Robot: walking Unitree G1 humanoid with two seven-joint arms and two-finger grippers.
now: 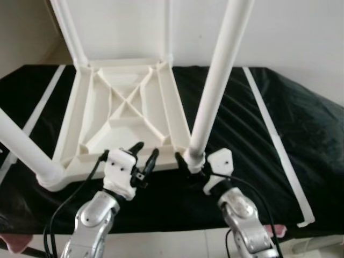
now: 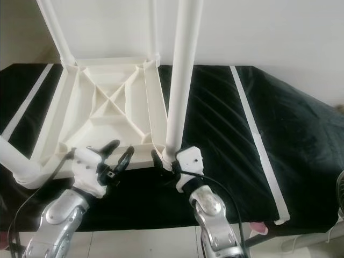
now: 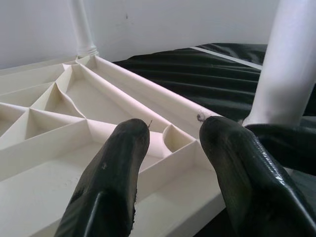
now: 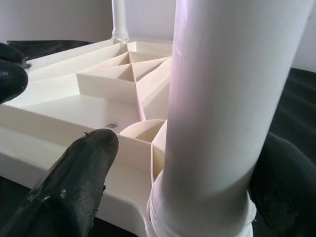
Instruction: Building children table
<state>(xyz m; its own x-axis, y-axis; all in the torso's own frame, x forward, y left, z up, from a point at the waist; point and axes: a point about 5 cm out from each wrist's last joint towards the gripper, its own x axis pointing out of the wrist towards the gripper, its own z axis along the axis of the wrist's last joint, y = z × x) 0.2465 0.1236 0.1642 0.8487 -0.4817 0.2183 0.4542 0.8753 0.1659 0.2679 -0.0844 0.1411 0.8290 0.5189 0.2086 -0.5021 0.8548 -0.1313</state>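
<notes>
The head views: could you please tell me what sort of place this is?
Probably a room in a home: the upturned white table lies on a work table's black cover with white stripes, against a plain wall, with tiled floor below.

It looked like a room in a home. A table (image 1: pixel 301 123) under a black cover with white stripes stood against a plain white wall (image 1: pixel 301 32). Pale tiled floor (image 1: pixel 177 242) showed below.

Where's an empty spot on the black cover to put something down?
The black cover is bare right of the white stripe, and between that stripe and the table leg. It's crowded near the tabletop's front edge, by the left gripper and right gripper.
</notes>
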